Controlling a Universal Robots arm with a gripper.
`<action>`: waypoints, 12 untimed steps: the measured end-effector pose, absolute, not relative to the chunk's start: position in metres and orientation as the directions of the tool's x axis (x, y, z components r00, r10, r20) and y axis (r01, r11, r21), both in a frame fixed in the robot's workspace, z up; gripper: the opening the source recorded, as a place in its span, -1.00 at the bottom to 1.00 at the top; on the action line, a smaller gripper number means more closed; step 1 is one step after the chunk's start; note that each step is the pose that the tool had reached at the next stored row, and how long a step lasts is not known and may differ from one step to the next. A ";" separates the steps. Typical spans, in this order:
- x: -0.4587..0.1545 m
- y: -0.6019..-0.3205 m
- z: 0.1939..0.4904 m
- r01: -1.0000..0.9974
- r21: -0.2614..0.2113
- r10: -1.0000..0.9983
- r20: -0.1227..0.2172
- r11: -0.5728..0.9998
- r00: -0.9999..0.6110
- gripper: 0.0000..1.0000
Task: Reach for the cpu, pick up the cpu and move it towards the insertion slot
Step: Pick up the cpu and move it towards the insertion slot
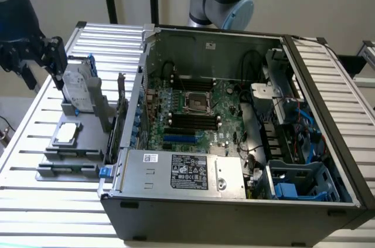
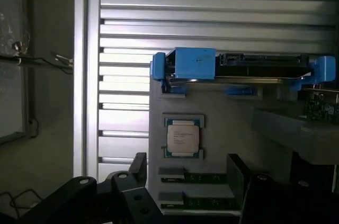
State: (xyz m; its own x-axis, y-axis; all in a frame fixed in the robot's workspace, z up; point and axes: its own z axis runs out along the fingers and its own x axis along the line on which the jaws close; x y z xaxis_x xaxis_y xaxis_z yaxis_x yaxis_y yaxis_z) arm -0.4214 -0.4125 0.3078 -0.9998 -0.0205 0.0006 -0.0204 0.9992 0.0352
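Slatted desk [image 1: 35,207] carries the open PC case [image 1: 234,216], with the insertion slot [image 1: 198,102] on the board inside. Outside the case, on the grey tray [image 2: 228,123], the cpu [image 2: 183,136] lies flat near the upright hard drive [image 2: 254,68]. The gripper [image 2: 186,158] hovers above it, jaws wide, empty. I'd centre over the chip, drop straight down and pinch its edges.

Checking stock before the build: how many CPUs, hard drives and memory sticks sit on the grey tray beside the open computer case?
cpu: 1
hard drive: 1
memory sticks: 2
Total: 4
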 end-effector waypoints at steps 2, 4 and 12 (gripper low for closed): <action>-0.421 -0.413 0.304 -0.020 0.035 -0.020 0.001 0.999 -1.000 0.42; -0.421 -0.413 0.300 -0.020 0.035 -0.020 0.001 0.999 -1.000 0.42; -0.421 -0.415 0.286 -0.020 0.035 -0.020 0.001 0.999 -1.000 0.42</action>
State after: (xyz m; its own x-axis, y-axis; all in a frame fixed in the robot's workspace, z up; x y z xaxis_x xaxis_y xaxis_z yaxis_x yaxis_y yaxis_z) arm -0.4214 -0.4146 0.2859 -0.9998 -0.0205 0.0006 -0.0204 0.9992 0.0353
